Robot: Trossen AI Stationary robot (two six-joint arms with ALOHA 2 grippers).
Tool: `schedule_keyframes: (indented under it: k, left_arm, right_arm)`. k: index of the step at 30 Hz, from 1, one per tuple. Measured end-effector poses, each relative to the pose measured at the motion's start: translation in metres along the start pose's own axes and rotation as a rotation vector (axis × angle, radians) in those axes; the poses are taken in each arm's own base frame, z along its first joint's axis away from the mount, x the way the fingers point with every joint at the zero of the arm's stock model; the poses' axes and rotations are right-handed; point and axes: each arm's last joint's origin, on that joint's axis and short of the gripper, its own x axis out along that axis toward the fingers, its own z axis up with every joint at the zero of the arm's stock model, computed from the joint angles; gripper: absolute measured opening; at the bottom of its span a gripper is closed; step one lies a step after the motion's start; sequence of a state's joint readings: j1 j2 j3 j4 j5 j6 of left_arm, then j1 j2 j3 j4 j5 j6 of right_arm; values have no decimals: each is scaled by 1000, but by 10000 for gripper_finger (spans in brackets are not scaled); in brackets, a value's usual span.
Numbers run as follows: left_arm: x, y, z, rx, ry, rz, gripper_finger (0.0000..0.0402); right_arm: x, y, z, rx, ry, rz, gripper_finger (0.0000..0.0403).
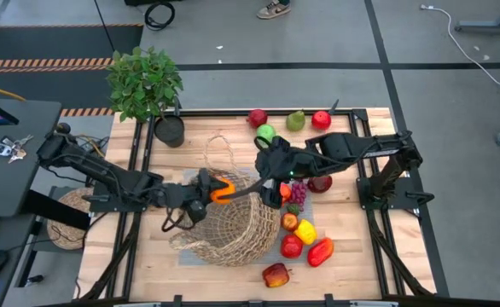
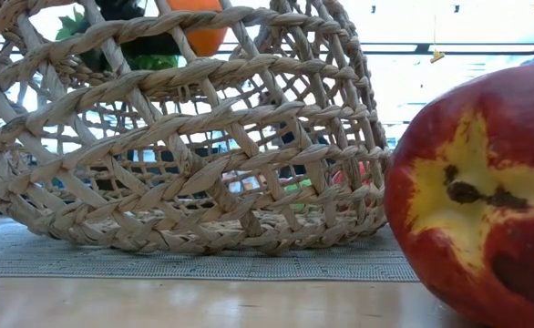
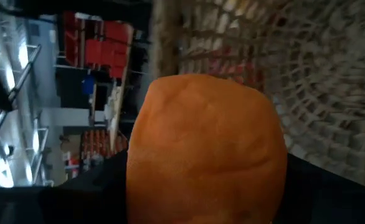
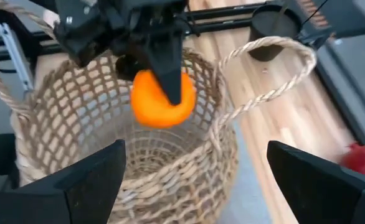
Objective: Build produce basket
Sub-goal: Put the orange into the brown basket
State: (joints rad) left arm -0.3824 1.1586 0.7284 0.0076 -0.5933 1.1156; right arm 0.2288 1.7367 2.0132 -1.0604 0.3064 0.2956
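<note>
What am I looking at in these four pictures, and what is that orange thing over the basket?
These show one moment of a two-armed table robot filling a wicker basket with produce. The overhead picture shows both arms. The table-level picture looks through the basket's weave past a big red and yellow fruit. The other two come from cameras on the wrists.

The left gripper holds an orange fruit above the basket's opening. In its own wrist picture that fruit fills the lower middle of the frame. The right gripper is open and empty, near the basket's rim.

On the wooden table lie red, green and yellow pieces, purple grapes and a potted plant.
</note>
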Motion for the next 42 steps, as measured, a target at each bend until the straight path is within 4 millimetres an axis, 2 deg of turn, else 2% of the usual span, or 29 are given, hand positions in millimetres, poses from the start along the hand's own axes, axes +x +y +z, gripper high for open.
schedule_keyframes:
  k: [6,10,20,24,29,33,42]
  left_arm:
    - [21,-8,7,-32,-10,11,269]
    - [32,-9,4,-10,-24,6,268]
    - [62,-28,0,-3,-64,-94,268]
    - [74,-22,7,-46,-93,-125,268]
    - [92,-20,13,-22,-67,-272,268]
    - [104,-26,15,-33,-32,-366,268]
    - [108,-39,12,-146,45,-443,292]
  right_arm:
    - [-8,14,-6,-53,-10,-42,392]
    - [-18,16,-9,-61,-26,-74,392]
    - [-46,21,-20,-69,-45,-161,392]
    - [-55,20,-21,-69,-67,-173,392]
    - [-57,19,-21,-56,-73,-184,392]
    - [-58,20,-23,-52,-65,-183,392]
    - [-59,22,-24,-53,-62,-175,392]
